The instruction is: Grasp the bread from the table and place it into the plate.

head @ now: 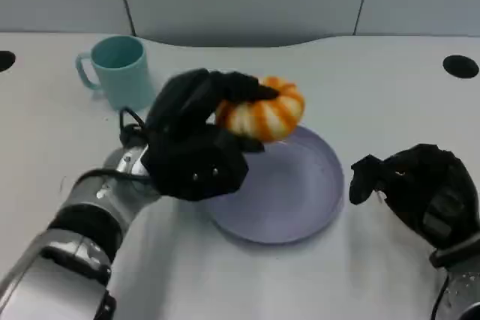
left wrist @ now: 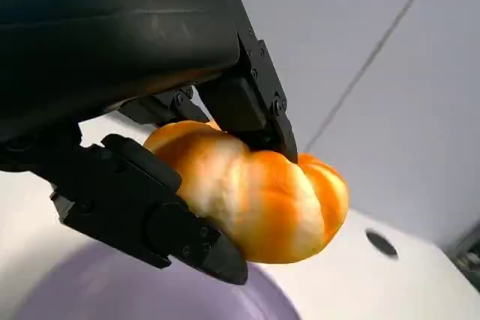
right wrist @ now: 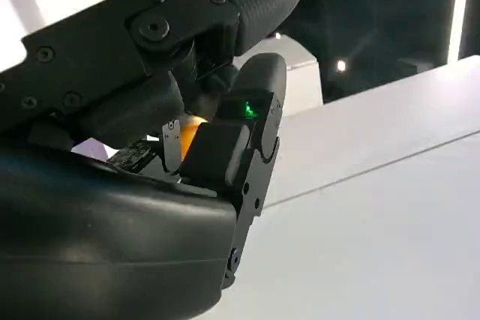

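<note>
While we carry it toward its place, the white table (head: 390, 95) stretches out beneath both of our robot hands, backed by grey wall panels, and the lilac plate (head: 300, 200) lies on it just ahead of our left robot hand (head: 196, 140) and beside our right robot hand (head: 420, 189). Our left robot hand grips the bread (head: 264, 116), fingers clamped around it, lifted off the table above the plate's far rim, presumably for lowering in. Our right robot hand rests curled and empty, while a teal mug (head: 116, 69) stands beyond our left.
</note>
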